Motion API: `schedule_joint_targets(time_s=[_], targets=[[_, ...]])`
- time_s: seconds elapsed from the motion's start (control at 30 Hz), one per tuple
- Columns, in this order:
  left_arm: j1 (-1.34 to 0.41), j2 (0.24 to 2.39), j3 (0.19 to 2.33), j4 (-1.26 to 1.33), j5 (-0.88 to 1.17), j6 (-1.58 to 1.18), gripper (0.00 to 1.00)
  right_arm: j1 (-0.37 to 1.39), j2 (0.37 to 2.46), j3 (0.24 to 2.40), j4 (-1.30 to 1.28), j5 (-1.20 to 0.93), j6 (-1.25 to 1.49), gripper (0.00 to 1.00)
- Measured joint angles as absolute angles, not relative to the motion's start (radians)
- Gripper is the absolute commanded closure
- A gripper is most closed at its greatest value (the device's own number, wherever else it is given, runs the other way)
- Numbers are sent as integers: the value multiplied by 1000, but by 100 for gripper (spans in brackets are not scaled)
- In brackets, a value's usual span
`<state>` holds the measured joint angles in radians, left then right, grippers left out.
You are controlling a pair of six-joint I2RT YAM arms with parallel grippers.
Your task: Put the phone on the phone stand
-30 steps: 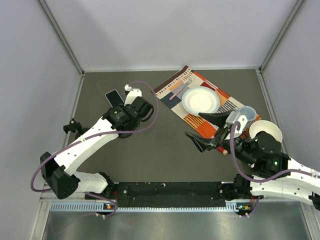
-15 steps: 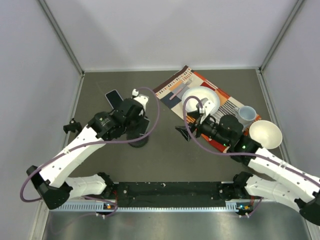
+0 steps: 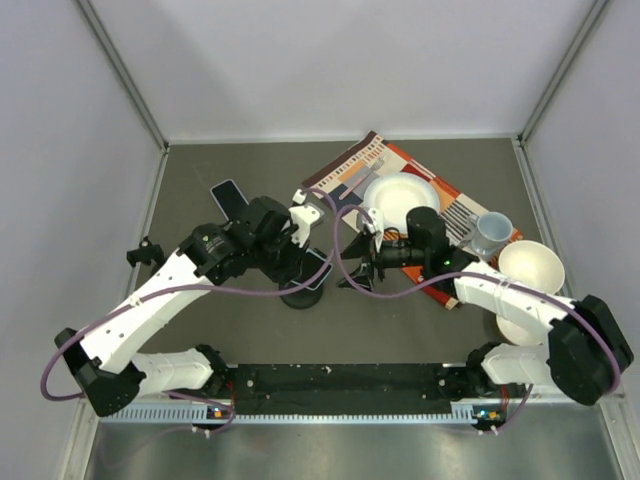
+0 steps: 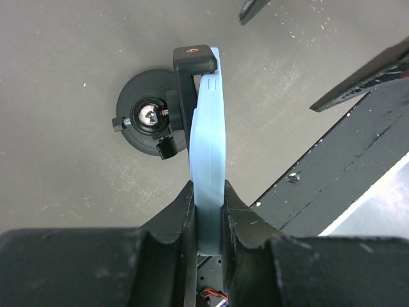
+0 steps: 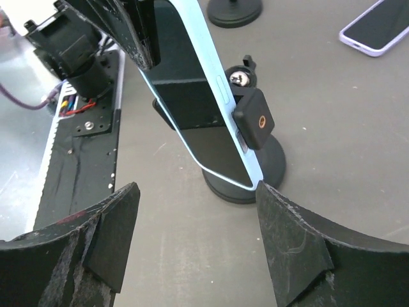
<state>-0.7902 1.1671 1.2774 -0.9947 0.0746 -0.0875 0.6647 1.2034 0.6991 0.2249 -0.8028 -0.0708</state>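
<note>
My left gripper (image 3: 303, 262) is shut on a light-blue phone (image 3: 319, 269) and holds it on edge over the black phone stand (image 3: 299, 297). In the left wrist view the phone (image 4: 208, 141) runs from between my fingers (image 4: 182, 211) to the stand's clamp (image 4: 195, 61), beside the round base (image 4: 144, 118). In the right wrist view the clamp (image 5: 254, 119) sits on the phone's (image 5: 192, 109) side edge above the base (image 5: 259, 182). My right gripper (image 3: 355, 272) is open and empty just right of the stand, with its fingertips (image 5: 131, 192) higher than the base.
A second phone in a lilac case (image 3: 228, 195) lies at the back left and shows in the right wrist view (image 5: 377, 25). Another black stand base (image 5: 235, 9) is beyond. A patterned placemat (image 3: 345, 175) holds a white plate (image 3: 400, 200). A cup (image 3: 492, 230) and a bowl (image 3: 532, 266) stand at right.
My left arm has carried the phone to the right and nearer. My right arm has reached left from the mat's edge to the stand.
</note>
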Motion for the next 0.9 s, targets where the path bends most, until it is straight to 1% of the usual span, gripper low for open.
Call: schedule_joint_targets(time_s=[0.13,0.3,0.4,0.43,0.47,0.53,0.63,0.67,0.7,0.77,0.8,0.83,0.9], targets=[[-790,1168,1277,-995,89,-43,100,652,1301,752,238,-897,-109,29],[-788,1170,1278,-995,105,-2,100,653,1394,808,294,-953,-122,29],[-788,1176,1282,-995,116,12,100,659,1435,843,299,-965,-138,33],[-788,1177,1283,-995,116,14,100,662,1447,859,294,-966,-148,35],[-788,1178,1284,-995,116,19,100,666,1459,874,288,-966,-157,41],[-788,1182,1288,-996,117,25,100,675,1474,896,280,-966,-174,47],[-789,1185,1293,-1003,120,30,100,685,1483,918,264,-960,-196,53],[-789,1186,1294,-1004,120,31,100,685,1484,919,263,-956,-203,57],[-789,1187,1294,-1005,120,33,100,685,1484,919,260,-952,-208,58],[-790,1187,1295,-1005,119,35,100,685,1484,919,260,-948,-219,58],[-790,1187,1295,-1006,118,36,100,686,1484,919,258,-948,-224,55],[-790,1187,1295,-1006,117,38,100,686,1485,919,258,-947,-228,49],[-790,1187,1295,-1007,115,40,100,687,1492,923,257,-947,-232,45]])
